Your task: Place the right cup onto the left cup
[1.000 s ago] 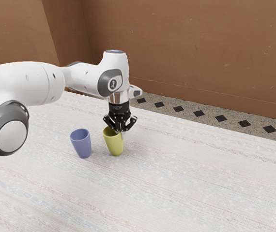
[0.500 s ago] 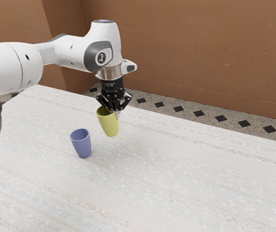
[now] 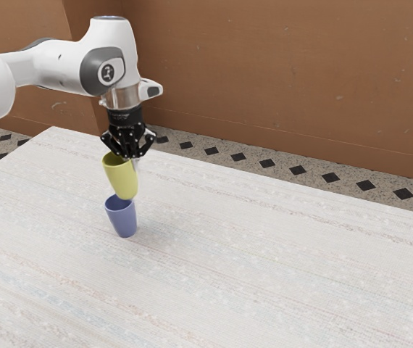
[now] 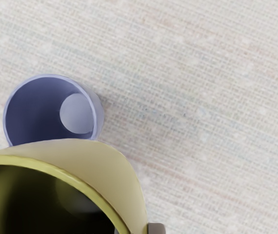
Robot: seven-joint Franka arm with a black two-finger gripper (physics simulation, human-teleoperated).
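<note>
Claw (image 3: 132, 159) was clamped on the yellow cup (image 3: 122, 178), and just below me stood the blue cup (image 3: 123, 220), mouth a touch toward the exterior view's left of that hanging foot!

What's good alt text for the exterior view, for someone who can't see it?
A white robot arm holds a yellow cup in its black gripper above a pale table; the cup's base overlaps, in this view, the rim of an upright blue cup. Behind is a brown wall.
</note>
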